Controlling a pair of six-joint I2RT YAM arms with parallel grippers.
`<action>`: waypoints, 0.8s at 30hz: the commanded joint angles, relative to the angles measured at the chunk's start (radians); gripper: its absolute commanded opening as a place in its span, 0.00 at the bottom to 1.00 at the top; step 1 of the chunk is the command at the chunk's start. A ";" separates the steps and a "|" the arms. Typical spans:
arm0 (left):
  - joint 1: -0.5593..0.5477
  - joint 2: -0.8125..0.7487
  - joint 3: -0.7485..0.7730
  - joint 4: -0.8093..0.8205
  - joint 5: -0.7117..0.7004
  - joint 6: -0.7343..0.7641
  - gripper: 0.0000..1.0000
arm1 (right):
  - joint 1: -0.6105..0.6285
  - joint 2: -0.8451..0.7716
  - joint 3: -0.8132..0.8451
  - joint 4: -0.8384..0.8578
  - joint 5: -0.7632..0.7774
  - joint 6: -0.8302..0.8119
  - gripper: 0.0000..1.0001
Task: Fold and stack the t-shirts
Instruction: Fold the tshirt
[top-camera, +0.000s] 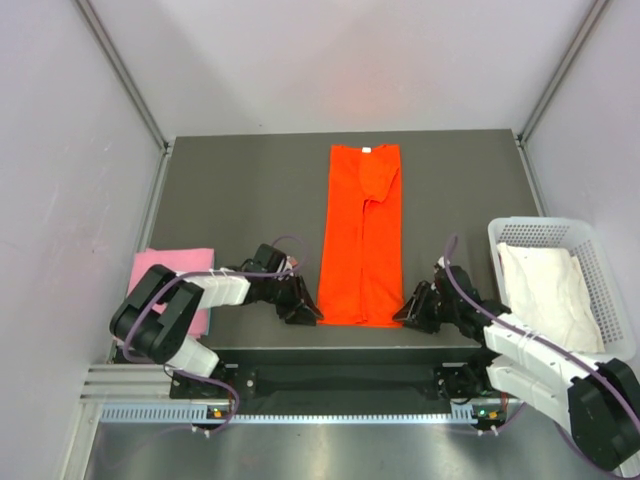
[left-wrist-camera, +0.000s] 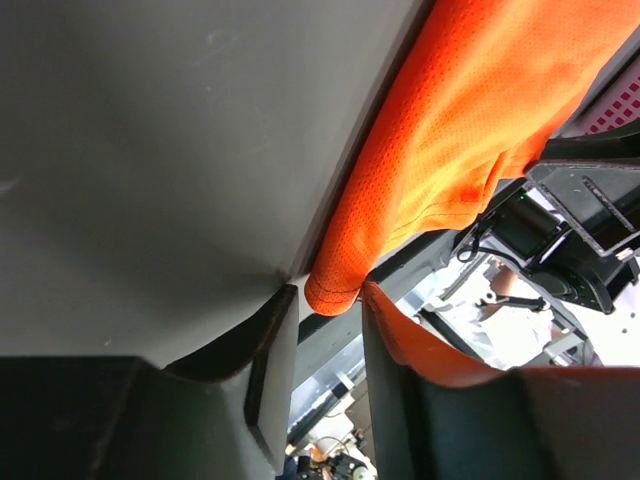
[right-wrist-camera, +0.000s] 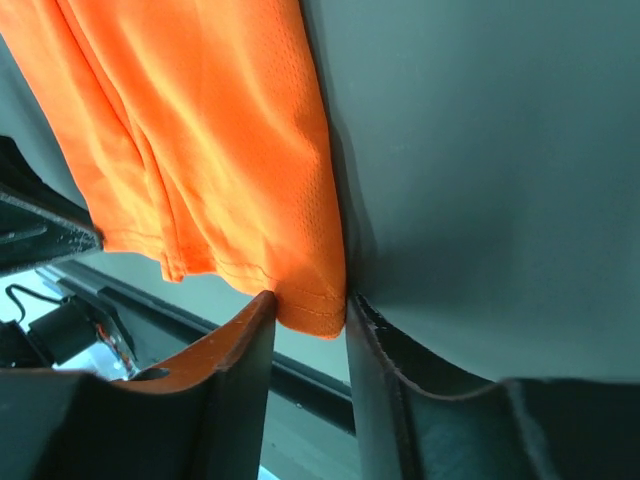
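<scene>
Lying folded lengthwise on the dark counter (top-camera: 240, 190): orange-red t-shirt (top-camera: 360, 235). Pinching its near hem corners: left gripper (top-camera: 305, 312) and right gripper (top-camera: 408, 313), jaws closing on fabric.

white basket (top-camera: 600, 238) on dark table (top-camera: 240, 190)

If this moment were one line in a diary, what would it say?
orange t-shirt: folded lengthwise | left gripper, right gripper: at near hem corners

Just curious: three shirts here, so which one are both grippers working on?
The orange-red t-shirt, folded into a long strip mid-table. The pink one lies far left; the white one sits in the basket.
</scene>
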 joint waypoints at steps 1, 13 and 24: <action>-0.006 0.035 0.009 -0.018 -0.090 0.045 0.35 | 0.012 -0.009 -0.023 -0.020 0.018 -0.003 0.34; -0.006 0.035 0.086 -0.058 -0.075 0.043 0.00 | 0.012 -0.006 0.027 -0.040 0.014 -0.075 0.03; -0.003 0.051 0.365 -0.164 -0.116 0.034 0.00 | -0.079 0.176 0.323 -0.097 0.009 -0.234 0.00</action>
